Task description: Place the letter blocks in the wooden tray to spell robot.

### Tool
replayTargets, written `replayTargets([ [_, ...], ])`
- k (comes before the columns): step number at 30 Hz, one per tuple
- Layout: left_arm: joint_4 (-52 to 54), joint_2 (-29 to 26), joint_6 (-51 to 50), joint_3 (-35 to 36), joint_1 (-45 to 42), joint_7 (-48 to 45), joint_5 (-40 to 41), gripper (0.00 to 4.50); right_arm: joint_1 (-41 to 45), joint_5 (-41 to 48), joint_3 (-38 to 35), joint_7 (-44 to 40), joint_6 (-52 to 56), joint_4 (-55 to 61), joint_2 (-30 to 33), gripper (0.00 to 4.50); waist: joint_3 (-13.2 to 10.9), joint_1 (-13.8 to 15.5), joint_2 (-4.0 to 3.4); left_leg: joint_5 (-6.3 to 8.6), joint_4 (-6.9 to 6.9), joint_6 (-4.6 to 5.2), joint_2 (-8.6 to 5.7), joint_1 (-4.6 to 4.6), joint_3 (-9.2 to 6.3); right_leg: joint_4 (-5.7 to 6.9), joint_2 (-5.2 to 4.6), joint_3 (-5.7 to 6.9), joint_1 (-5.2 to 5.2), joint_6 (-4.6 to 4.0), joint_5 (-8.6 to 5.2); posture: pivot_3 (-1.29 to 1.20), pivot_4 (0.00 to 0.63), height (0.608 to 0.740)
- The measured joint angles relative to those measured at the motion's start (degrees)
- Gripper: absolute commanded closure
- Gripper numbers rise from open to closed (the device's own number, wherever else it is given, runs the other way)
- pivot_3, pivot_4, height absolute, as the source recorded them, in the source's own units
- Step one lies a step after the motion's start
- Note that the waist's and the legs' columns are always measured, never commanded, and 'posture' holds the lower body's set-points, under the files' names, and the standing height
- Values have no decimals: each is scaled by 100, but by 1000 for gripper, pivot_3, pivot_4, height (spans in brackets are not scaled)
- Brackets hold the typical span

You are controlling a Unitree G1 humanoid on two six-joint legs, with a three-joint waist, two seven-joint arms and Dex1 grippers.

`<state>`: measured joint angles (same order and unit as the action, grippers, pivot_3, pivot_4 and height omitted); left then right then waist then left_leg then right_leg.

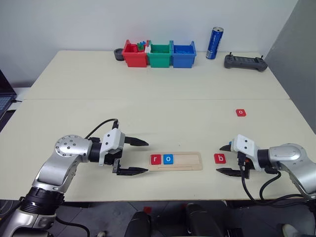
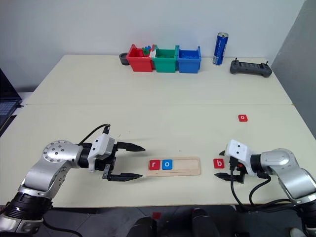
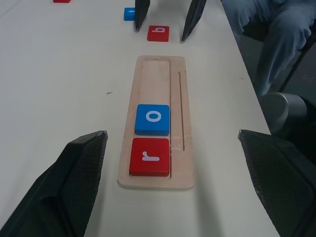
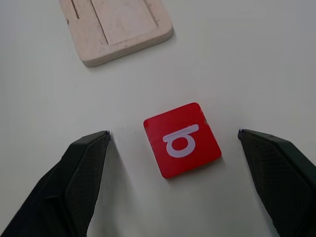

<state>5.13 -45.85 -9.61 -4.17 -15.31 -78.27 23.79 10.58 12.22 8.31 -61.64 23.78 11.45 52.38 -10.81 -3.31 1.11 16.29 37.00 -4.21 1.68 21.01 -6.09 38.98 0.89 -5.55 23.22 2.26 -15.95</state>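
- The wooden tray (image 1: pixel 176 161) lay on the near part of the worktop (image 1: pixel 148 94), between the two arms, with its long side running left to right.
- Two letter blocks were already seated at its left end: a red r block (image 1: pixel 155 159) and, just right of it, a blue o block (image 1: pixel 168 159). The rest of the recess stood bare, so "ro" was spelled and three places were left to fill.
- The red b block (image 1: pixel 220 158) lay flat on the worktop just right of the tray, not in it.
- The right gripper (image 1: pixel 228 159) sat low at that block with its jaws parted, one finger on each side and neither touching it; by my reading, b was the letter in hand.
- A second red o block (image 1: pixel 240 112) lay farther back on the right, well apart from the tray.
- A small blue block (image 3: pixel 129 14), probably the t, showed beyond the b in the left wrist view; its letter was too small to read.
- The left gripper (image 1: pixel 136 156) hovered just left of the tray, jaws wide apart and holding nothing.
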Motion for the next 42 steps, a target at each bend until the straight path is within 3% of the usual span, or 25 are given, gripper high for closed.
replayTargets([
  [6,146,-41,-12,1,97,14,1,0,101,-53,83,-98,-91,-52,-26,3058,0,0,0,0,1,0,0,0,0,1,0,0,0,-3,2,0,150,740],
  [15,268,-286,70,13,223,27,-142,0,541,258,194,-70,587,988,-316,3056,-1,-28,-2,0,-1,0,2,-4,-5,6,2,3,0,-2,1,0,150,740],
  [24,96,-306,275,3,194,14,-287,0,1525,-72,1479,419,1466,1224,-1322,3056,-1,7,-1,0,0,-1,0,3,-6,2,-1,5,2,-10,5,0,150,740],
  [42,-273,-197,863,-6,351,1,-416,0,2029,-456,1955,193,1481,793,-1382,3056,-1,2,-1,0,-1,0,0,2,-8,4,-1,8,4,-13,7,0,150,740],
])
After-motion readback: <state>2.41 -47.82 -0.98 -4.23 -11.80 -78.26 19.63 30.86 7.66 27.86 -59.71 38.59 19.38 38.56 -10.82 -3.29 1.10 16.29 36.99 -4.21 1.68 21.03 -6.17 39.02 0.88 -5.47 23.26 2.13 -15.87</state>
